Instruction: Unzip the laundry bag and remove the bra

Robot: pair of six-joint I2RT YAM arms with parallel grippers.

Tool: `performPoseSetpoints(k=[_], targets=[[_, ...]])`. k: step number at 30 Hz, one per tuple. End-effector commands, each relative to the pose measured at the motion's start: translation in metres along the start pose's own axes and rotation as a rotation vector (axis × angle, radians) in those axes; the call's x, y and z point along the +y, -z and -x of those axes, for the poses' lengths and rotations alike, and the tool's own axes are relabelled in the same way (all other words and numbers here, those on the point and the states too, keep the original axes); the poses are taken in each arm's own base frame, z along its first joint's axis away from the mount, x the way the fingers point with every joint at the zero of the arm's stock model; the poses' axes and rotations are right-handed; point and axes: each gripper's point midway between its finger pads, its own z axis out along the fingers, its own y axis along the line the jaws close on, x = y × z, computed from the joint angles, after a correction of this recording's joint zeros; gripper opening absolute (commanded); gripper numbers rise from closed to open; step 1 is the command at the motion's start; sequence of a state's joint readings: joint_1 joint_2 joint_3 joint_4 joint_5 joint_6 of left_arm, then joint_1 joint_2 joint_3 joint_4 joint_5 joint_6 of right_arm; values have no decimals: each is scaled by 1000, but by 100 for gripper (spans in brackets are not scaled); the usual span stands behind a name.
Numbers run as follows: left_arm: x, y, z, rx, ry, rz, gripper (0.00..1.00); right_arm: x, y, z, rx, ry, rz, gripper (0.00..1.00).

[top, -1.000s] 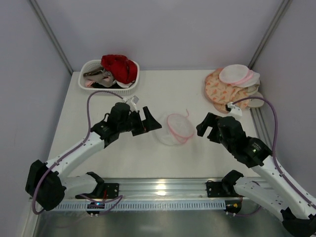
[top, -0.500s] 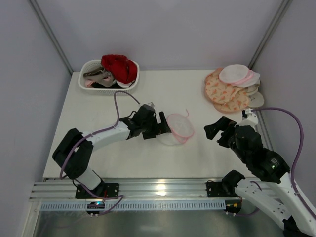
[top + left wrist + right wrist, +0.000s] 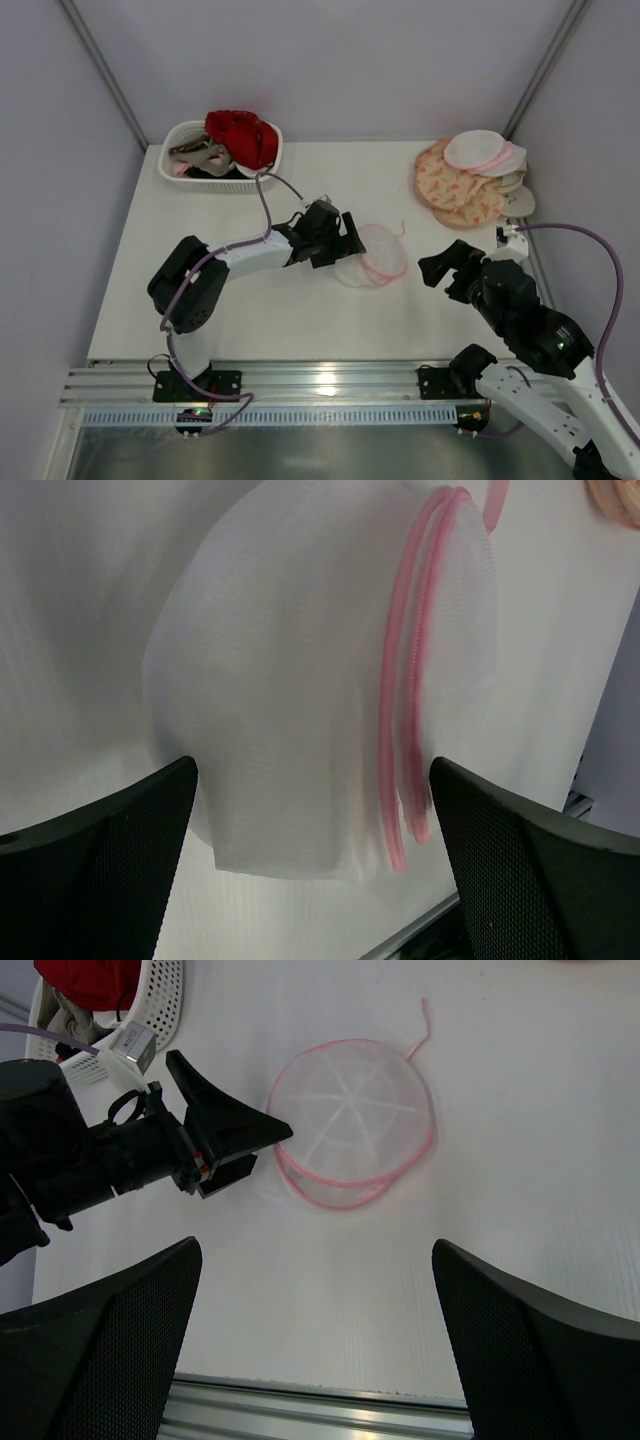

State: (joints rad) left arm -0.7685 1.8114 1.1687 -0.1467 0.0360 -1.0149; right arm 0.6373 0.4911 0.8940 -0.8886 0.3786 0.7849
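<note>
The laundry bag (image 3: 374,256), a small round dome of white mesh with a pink zipper rim, lies at the table's middle. It also shows in the left wrist view (image 3: 300,670) and the right wrist view (image 3: 355,1125). My left gripper (image 3: 349,244) is open, with its fingers either side of the bag's left edge (image 3: 315,865); whether they touch it I cannot tell. My right gripper (image 3: 444,278) is open and empty, right of the bag and apart from it (image 3: 315,1335). No bra shows through the mesh.
A white slotted basket (image 3: 196,133) with red and grey garments stands at the back left. Peach-patterned round pouches (image 3: 455,188) with white ones on top are stacked at the back right. A metal rail (image 3: 320,380) runs along the near edge.
My left arm has reached further right up to the bag, and the bag has shifted slightly right. My right gripper has drawn back to the right, away from the bag.
</note>
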Motion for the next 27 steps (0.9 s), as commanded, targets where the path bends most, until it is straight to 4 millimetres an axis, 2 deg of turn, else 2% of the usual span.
performPoseSetpoints(k=[1,3,4,5,7,8,10,11,13,16,17,19,20,22,23,25,26,27], targets=[[-18,-13,9,-30,2,-42,99,3,6,9,-32,-5,24,100],[-20,-19,7,-18,-3,-48,99,1,8,9,-40,-11,28,100],[-19,-25,5,-15,-4,-54,96,1,9,8,-40,-12,29,99],[-20,-28,3,-5,-4,-66,86,0,10,9,-45,-14,32,99],[-17,-36,-1,8,7,-67,74,-1,11,8,-44,-17,32,99],[-20,-37,-2,10,9,-83,63,-1,12,9,-46,-20,35,99],[-17,-41,-5,21,23,-77,52,-2,14,10,-51,-21,34,99],[-22,-43,-3,10,23,-101,44,-2,16,10,-54,-21,35,99],[-22,-44,-5,17,28,-113,38,-3,18,12,-59,-22,40,99],[-34,-45,-3,16,37,-169,16,-4,21,13,-64,-21,37,99],[-39,-44,-2,20,44,-187,5,-4,22,15,-68,-21,37,99],[-51,-46,3,1,48,-242,0,-5,23,15,-67,-17,34,99],[-61,-46,10,-10,49,-266,0,-4,25,17,-72,-19,37,99],[-69,-52,19,-37,45,-274,0,-7,27,18,-76,-15,29,100],[-86,-50,36,-69,40,-301,0,-8,29,19,-78,-15,25,100],[-85,-63,46,-83,43,-281,0,-10,33,21,-86,-13,21,99],[-98,-61,69,-121,54,-308,0,-10,36,24,-95,-13,24,99],[-101,-64,80,-141,63,-310,0,-14,38,24,-95,-11,14,99]])
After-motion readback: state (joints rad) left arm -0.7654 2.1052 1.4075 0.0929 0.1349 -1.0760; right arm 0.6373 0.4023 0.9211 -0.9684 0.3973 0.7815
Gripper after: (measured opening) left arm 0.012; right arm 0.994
